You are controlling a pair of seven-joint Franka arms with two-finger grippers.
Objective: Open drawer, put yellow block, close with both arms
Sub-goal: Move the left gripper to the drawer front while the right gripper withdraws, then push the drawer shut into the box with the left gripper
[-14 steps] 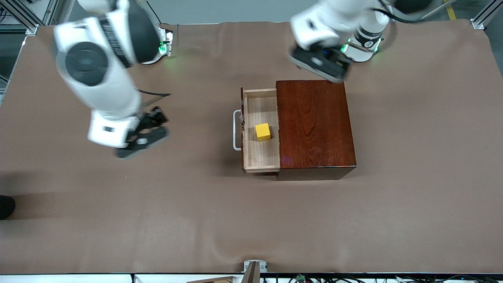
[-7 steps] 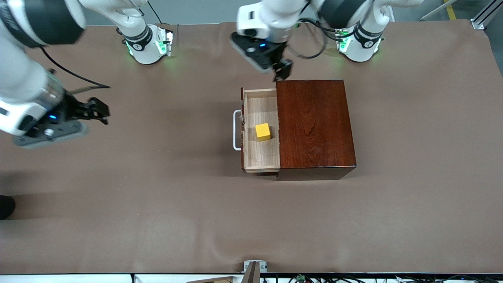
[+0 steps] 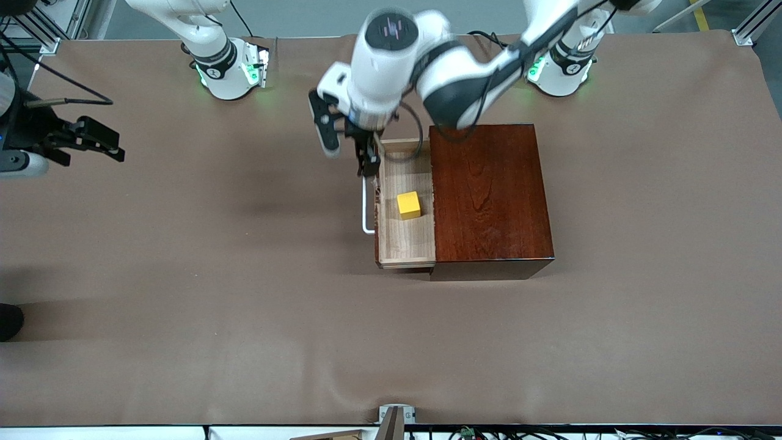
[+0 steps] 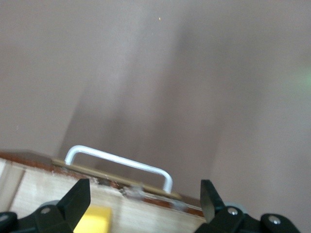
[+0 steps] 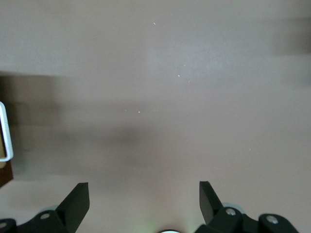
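The dark reddish-brown box [image 3: 489, 189] stands mid-table with its drawer [image 3: 406, 241] pulled out toward the right arm's end. The yellow block [image 3: 408, 205] lies in the drawer's pale interior and also shows in the left wrist view [image 4: 95, 218]. My left gripper [image 3: 368, 160] is open and empty, over the drawer's front board beside the white loop handle [image 3: 366, 214]. The left wrist view [image 4: 144, 199] shows that handle [image 4: 121, 162] just ahead of the open jaws. My right gripper [image 3: 112, 143] is open and empty, over the bare table at the right arm's end; its wrist view [image 5: 143, 201] shows mostly table.
The brown table cover [image 3: 244, 305] spreads around the box. The two round bases lit green [image 3: 229, 70] [image 3: 559, 67] stand at the table's edge farthest from the front camera. The handle's end shows at the rim of the right wrist view [image 5: 5, 131].
My left arm swung from over the box's corner across to the drawer's handle end. My right arm drew away from the drawer toward its end of the table. Block and drawer have not moved.
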